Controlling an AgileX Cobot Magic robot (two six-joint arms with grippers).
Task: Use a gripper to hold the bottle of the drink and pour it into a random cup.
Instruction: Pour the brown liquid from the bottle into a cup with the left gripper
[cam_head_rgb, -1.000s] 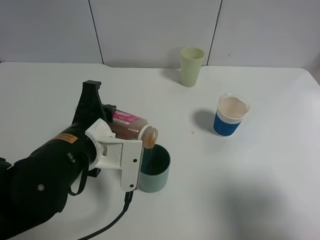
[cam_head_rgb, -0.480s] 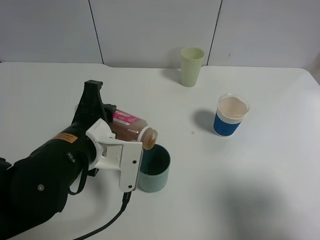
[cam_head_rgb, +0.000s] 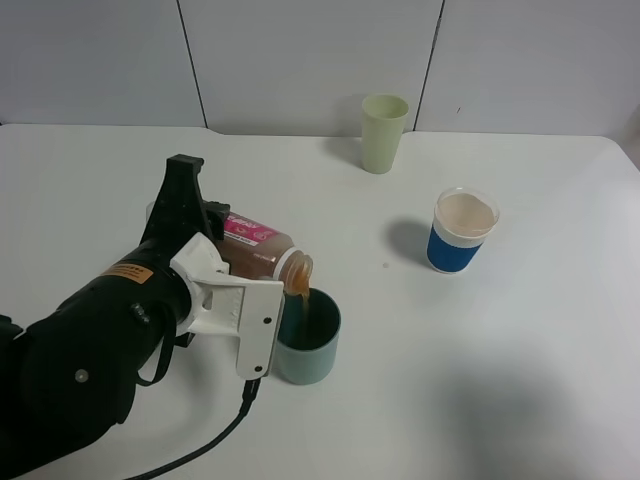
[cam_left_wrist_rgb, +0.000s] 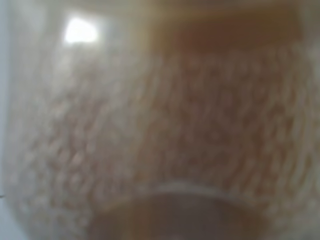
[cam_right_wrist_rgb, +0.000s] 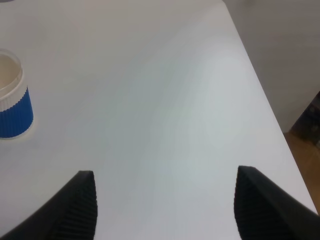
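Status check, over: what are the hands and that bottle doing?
Left hand shut on bottle, tipped over teal cup, brown drink running in. Right hand open, idle. Nothing blocking the pour.

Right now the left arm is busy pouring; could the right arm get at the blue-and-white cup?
Probably yes: the blue-and-white cup stands on bare table ahead of the open right gripper, with nothing between.

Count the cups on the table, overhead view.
3: teal cup front-left, under the tilted bottle mouth; pale green cup at the back; blue-and-white cup on the right. The arm could hide more behind it.
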